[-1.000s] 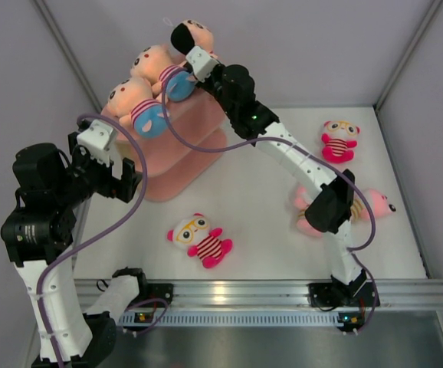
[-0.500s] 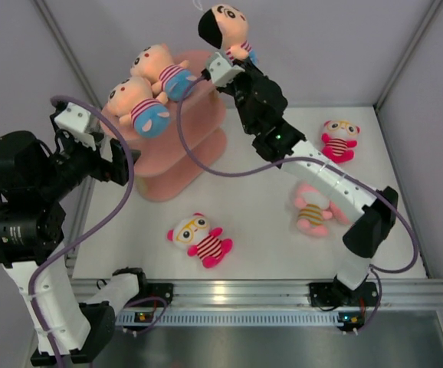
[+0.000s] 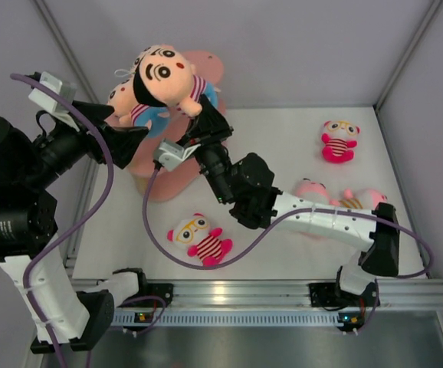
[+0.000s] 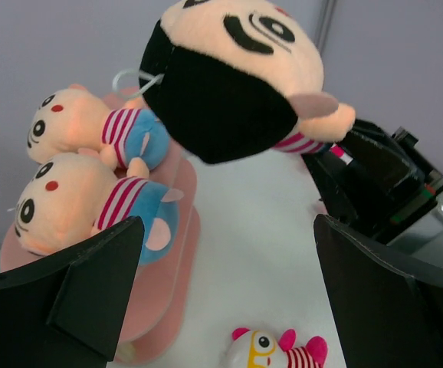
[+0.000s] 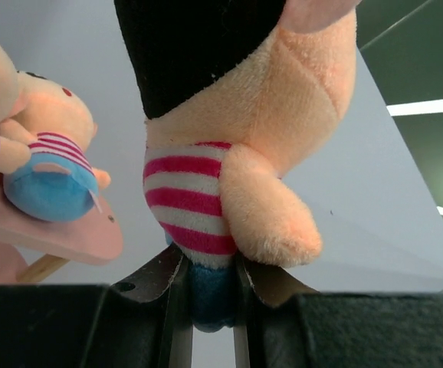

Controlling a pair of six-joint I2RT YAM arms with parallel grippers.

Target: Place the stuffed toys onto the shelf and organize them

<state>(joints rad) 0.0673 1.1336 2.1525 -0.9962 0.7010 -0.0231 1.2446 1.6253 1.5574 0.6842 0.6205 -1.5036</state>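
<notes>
- The right gripper [image 5: 206,295] is nearly shut on the blue bottom of the black-haired doll [image 3: 164,77], pinching it from both sides and holding it head up.
- A second ago this doll was at the far end of the top board of the shelf [image 3: 160,192], beside the two peach-headed dolls [image 4: 60,176]. It has since been lifted off and swung toward the near left, and now hangs in the air above the shelf.
- So the doll is not placed yet. It looks like a fresh approach to the top board rather than a release.
- The left gripper [image 4: 225,253] is wide open and holds nothing. It has pulled back and risen at the left of the shelf, aimed at the held doll.
- On the counter [image 3: 267,153] there is a glasses doll [image 3: 198,239] near the middle and a second glasses doll [image 3: 339,139] at the far right.
- The pink toys [image 3: 336,199] lie half behind the right arm, so their number is unclear.
- From above, the held doll hides most of the top board, but parts of the lower boards show plainly.
</notes>
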